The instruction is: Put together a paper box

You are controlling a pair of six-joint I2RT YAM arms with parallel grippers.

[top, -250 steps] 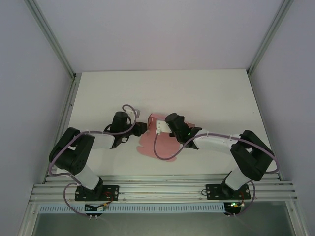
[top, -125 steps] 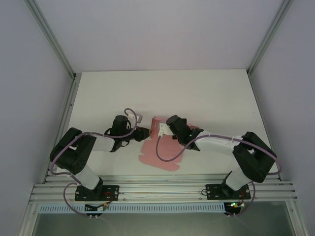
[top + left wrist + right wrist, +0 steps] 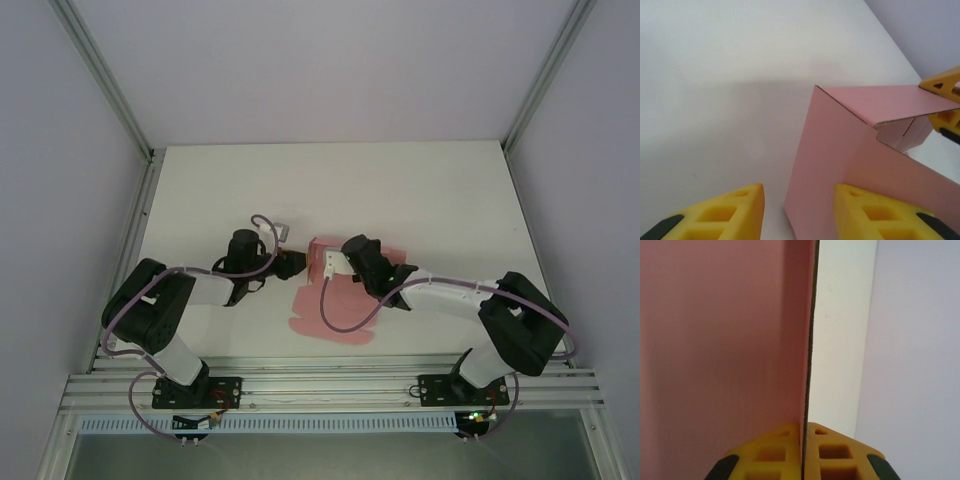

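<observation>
Nearest the arm bases, the plain pink thin-card paper box (image 3: 335, 312) lies at the middle of the white table (image 3: 200, 190). Its near panel is flat and its far part is folded upright. Just beyond the flat panel the left jaws stand apart, their yellow fingertips (image 3: 735, 212) on either side of the raised wall's near corner. Whether either one touches the card I cannot tell. The right jaws are closed on the thin edge of the upright flap (image 3: 807, 340), pinching the card between the pads.

This looks like a side wall being stood up. The right grip should hold the flap vertical without tugging. The left jaws should close gently, low by the crease, so the thin card bends on its score rather than buckling.

No brand, label or writing can be read on the card.
</observation>
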